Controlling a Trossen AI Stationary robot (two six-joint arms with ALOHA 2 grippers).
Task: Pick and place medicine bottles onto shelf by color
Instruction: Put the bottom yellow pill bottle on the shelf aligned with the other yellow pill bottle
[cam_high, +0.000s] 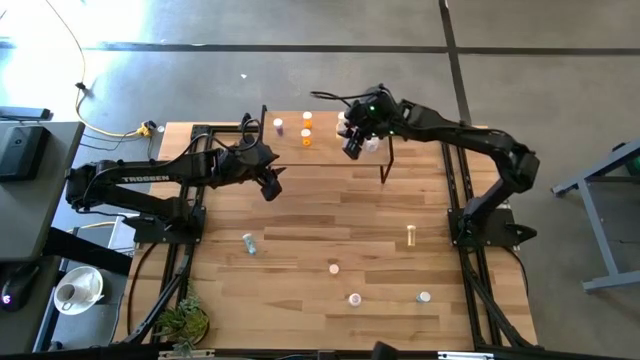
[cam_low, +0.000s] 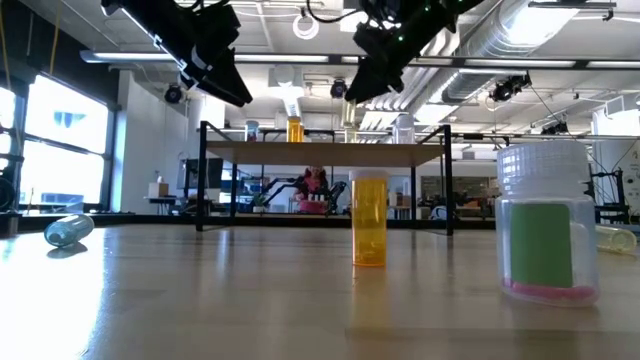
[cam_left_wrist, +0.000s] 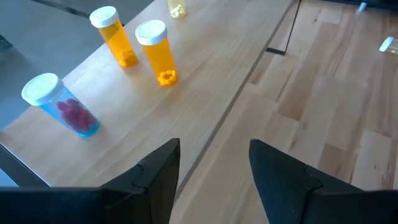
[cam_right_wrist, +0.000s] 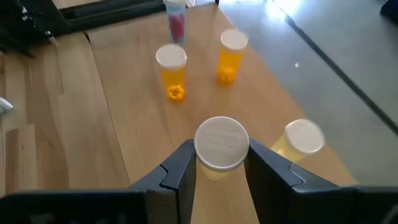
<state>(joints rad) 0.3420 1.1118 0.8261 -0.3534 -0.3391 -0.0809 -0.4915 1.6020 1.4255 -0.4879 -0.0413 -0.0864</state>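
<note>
Shelf top has bare wood along its near edge. Right gripper pinches a pale yellow bottle over the shelf's right end, just beside another yellow bottle. Two orange bottles and a blue bottle stand farther along, apart. Left gripper hangs spread and empty above the shelf's front edge. Loose bottles lie on the table.

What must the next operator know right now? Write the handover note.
Right gripper: shut on a yellow bottle, over the shelf.
Left gripper: open, empty, at the shelf's left end.
Done: a blue bottle, two orange bottles and another yellow one stand on the shelf.
Left: set the held bottle down by the yellow one; five bottles remain on the table, some lying down.
</note>
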